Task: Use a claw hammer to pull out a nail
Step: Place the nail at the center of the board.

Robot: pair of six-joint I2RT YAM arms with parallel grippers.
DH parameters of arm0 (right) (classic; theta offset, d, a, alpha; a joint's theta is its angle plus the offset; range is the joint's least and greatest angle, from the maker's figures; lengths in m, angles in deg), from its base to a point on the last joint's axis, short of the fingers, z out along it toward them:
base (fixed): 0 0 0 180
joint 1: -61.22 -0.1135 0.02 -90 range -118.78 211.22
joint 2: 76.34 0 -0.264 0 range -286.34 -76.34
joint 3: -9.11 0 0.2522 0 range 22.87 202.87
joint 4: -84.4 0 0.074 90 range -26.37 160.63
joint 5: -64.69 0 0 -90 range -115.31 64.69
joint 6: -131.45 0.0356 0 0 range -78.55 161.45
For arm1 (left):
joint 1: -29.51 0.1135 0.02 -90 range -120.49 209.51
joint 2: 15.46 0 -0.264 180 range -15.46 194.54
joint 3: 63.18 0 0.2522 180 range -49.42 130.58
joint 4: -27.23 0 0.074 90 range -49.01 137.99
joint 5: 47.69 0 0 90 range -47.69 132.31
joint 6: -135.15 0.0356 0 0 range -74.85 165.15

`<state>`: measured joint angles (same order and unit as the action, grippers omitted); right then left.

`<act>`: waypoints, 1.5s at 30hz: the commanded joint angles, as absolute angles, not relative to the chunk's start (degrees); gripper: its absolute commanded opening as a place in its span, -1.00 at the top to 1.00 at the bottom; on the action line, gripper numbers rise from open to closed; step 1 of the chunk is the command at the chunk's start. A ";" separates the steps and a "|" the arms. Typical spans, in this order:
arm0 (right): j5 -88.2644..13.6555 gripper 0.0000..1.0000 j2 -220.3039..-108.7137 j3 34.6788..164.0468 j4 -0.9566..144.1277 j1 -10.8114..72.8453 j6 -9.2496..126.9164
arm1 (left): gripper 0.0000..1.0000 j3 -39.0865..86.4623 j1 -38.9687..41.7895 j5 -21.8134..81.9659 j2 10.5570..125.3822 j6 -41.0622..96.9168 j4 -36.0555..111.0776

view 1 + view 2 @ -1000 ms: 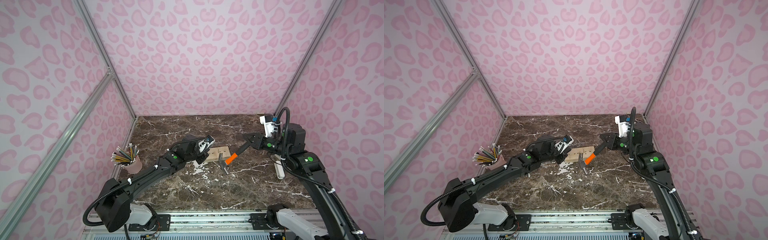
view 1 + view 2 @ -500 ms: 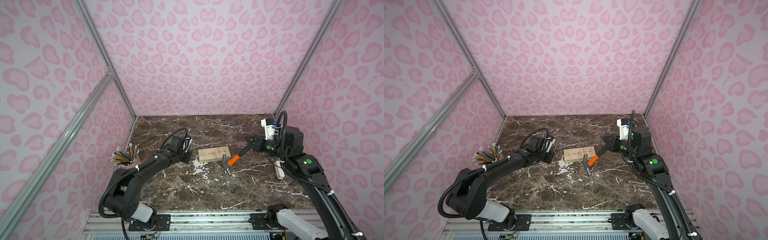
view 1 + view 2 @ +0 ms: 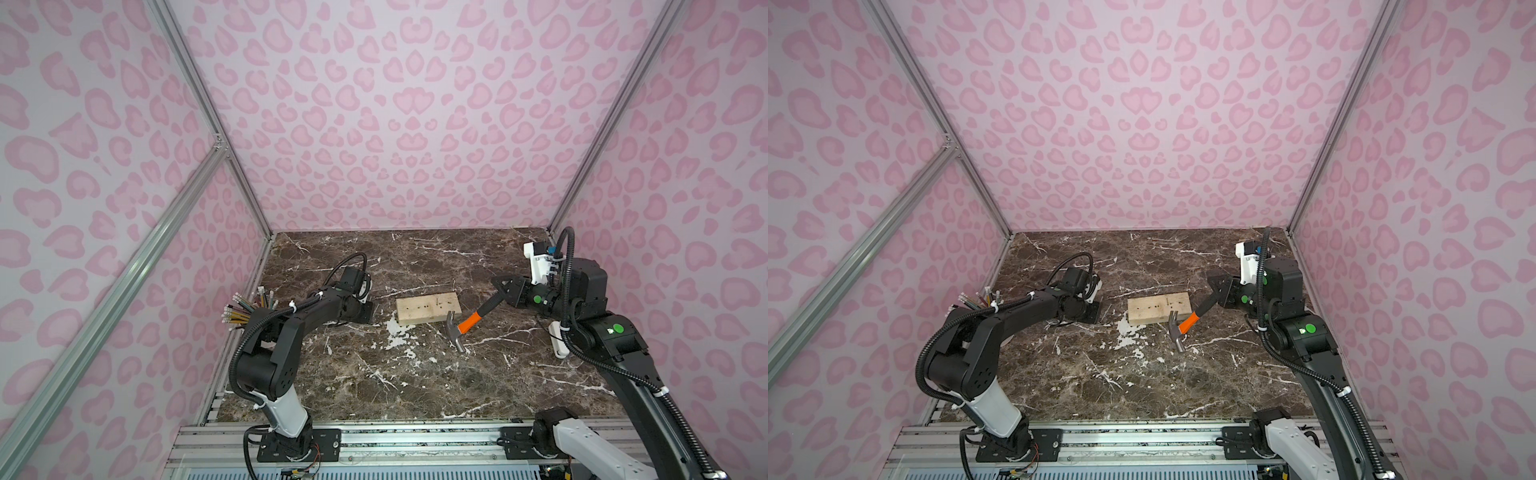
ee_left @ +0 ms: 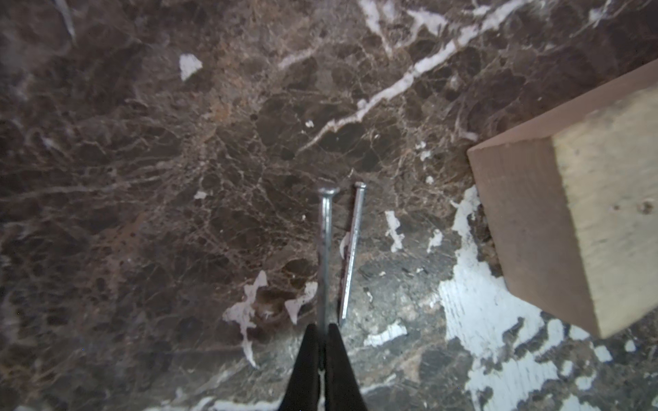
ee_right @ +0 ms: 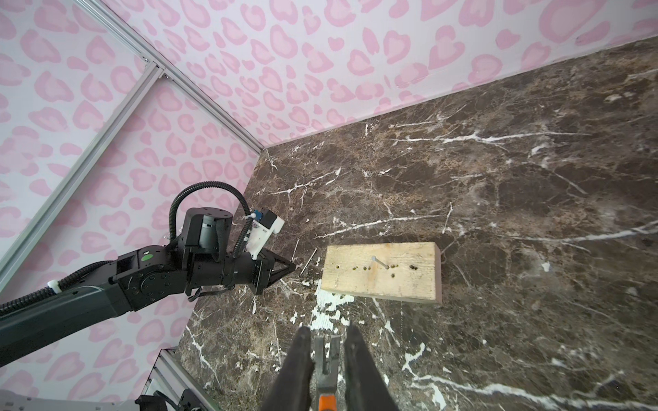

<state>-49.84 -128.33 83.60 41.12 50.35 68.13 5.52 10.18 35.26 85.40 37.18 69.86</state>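
Once on block, left gripper away.

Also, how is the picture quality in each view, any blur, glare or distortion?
In both top views: even light, soft shadows, frame rails splaying outward, claw hammer sharp. Left wrist view: marble table soft far off, held nail slightly blurred. Right wrist view: wooden block sharp, right gripper blurred.

The brown marble tabletop, scuffed white near its middle, carries a pale wooden block just toward 12 o'clock of centre. A loose nail lies at the block's 9 o'clock side. A small white oblong piece rests at 3 o'clock.
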 commanded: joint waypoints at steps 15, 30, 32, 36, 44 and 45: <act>-49.82 1.00 -128.46 84.08 45.64 50.27 69.47 | 0.62 7.18 10.50 35.98 86.11 36.97 71.08; -38.12 1.00 -129.50 85.70 40.95 47.54 62.50 | 0.57 20.33 5.81 32.86 89.11 36.62 70.27; -35.52 1.00 -130.10 85.63 40.08 45.69 62.27 | 0.57 23.71 4.32 32.92 92.49 36.49 69.95; -33.25 1.00 -130.05 84.32 40.40 43.18 63.22 | 0.57 31.18 1.82 33.28 98.79 36.19 69.81; -32.52 1.00 -129.35 83.06 41.10 42.93 64.33 | 0.57 40.84 -1.44 33.59 107.19 37.01 71.11; -32.43 1.00 -129.26 83.06 41.15 42.92 64.36 | 0.57 41.14 -1.76 33.59 107.69 37.21 71.28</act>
<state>-32.62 -129.73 82.95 37.16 42.98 62.92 39.73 -1.15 33.75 106.40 36.18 71.63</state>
